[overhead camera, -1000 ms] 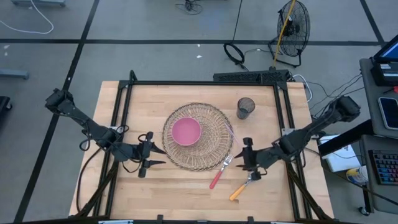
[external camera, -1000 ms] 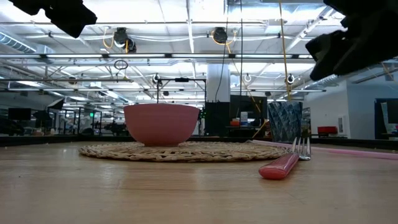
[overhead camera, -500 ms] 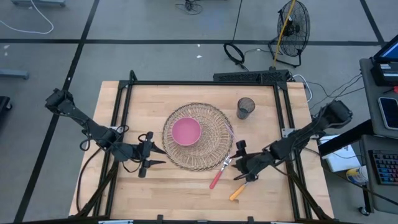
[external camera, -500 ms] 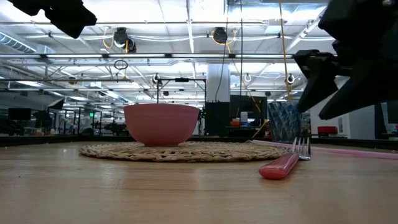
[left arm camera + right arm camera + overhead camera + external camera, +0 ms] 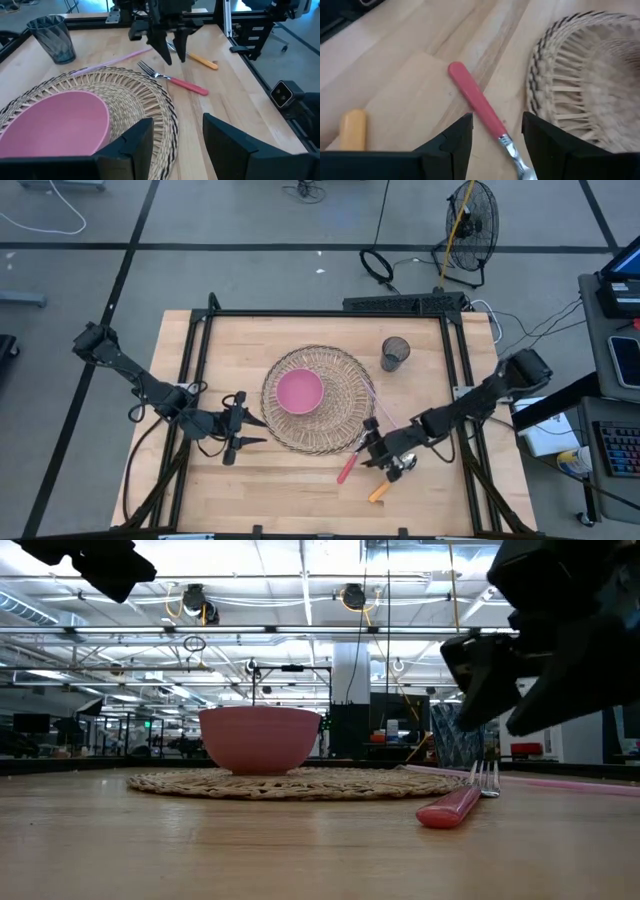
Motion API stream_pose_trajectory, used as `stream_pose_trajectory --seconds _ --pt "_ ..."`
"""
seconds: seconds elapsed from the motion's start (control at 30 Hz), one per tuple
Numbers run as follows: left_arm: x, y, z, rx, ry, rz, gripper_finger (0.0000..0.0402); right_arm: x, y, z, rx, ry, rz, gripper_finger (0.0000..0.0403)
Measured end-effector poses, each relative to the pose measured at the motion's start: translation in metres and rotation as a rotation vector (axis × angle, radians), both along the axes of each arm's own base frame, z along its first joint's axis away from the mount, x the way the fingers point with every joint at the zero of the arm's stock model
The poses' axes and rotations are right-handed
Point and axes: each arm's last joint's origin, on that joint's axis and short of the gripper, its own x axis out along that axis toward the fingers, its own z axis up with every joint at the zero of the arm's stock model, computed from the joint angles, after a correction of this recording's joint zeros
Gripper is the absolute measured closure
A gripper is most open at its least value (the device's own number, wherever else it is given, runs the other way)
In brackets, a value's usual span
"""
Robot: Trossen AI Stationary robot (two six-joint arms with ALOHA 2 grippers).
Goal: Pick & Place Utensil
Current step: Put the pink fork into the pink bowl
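Note:
A fork with a red handle lies flat on the wooden table, its tines at the woven mat's edge. In the right wrist view the red handle runs up between my right gripper's fingers. My right gripper is open and hovers just above the fork's neck, touching nothing; it also shows in the low view and the left wrist view. A pink bowl sits on the round woven mat. My left gripper waits open at the mat's left side.
An orange-handled utensil lies on the table near the fork, toward the near edge. A dark ribbed cup stands at the far right of the mat. A thin pink stick lies along the mat's right rim. Black frame rails border the table.
My right gripper has moved toward the table's left and a little toward the near edge, dropping lower, from beside the orange-handled utensil to over the fork's neck. The fork, bowl and left arm have stayed where they were.

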Motion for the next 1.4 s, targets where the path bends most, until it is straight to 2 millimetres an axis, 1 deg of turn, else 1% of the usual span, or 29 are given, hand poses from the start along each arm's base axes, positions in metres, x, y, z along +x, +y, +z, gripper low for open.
stream_pose_trajectory --seconds 0.23,0.4,0.63,0.8,0.93,1.03,1.13,1.2,1.3,1.4 --pt "0.000 0.000 0.000 -0.015 0.001 0.006 0.0231 0.021 0.009 0.000 -0.033 -0.015 0.062 0.0243" --pt "0.000 0.000 0.000 -0.024 0.003 0.010 0.0231 0.034 0.012 -0.001 -0.037 0.041 0.098 0.0243" --pt "0.000 0.000 0.000 -0.021 0.003 0.009 0.0231 0.040 0.013 0.006 -0.067 0.139 0.111 0.0243" --pt "0.000 0.000 0.000 -0.019 0.003 0.008 0.0231 0.047 0.017 0.017 -0.080 0.139 0.122 0.0243" --pt "0.000 0.000 0.000 -0.019 0.003 0.008 0.0231 0.061 0.021 0.019 -0.109 0.131 0.148 0.0243" --pt "0.000 0.000 0.000 -0.022 0.003 0.009 0.0231 0.072 0.023 0.021 -0.132 0.176 0.160 0.0243" --pt "0.000 0.000 0.000 -0.026 0.003 0.011 0.0231 0.081 0.021 0.016 -0.144 0.287 0.161 0.0243" --pt "0.000 0.000 0.000 -0.030 0.004 0.012 0.0231 0.085 0.019 0.017 -0.147 0.336 0.162 0.0243" --pt "0.000 0.000 0.000 -0.030 0.005 0.012 0.0231 0.087 0.018 0.022 -0.148 0.338 0.158 0.0243" --pt "0.000 0.000 0.000 -0.027 0.010 0.012 0.0231 0.084 0.018 0.019 -0.159 0.376 0.161 0.0243"
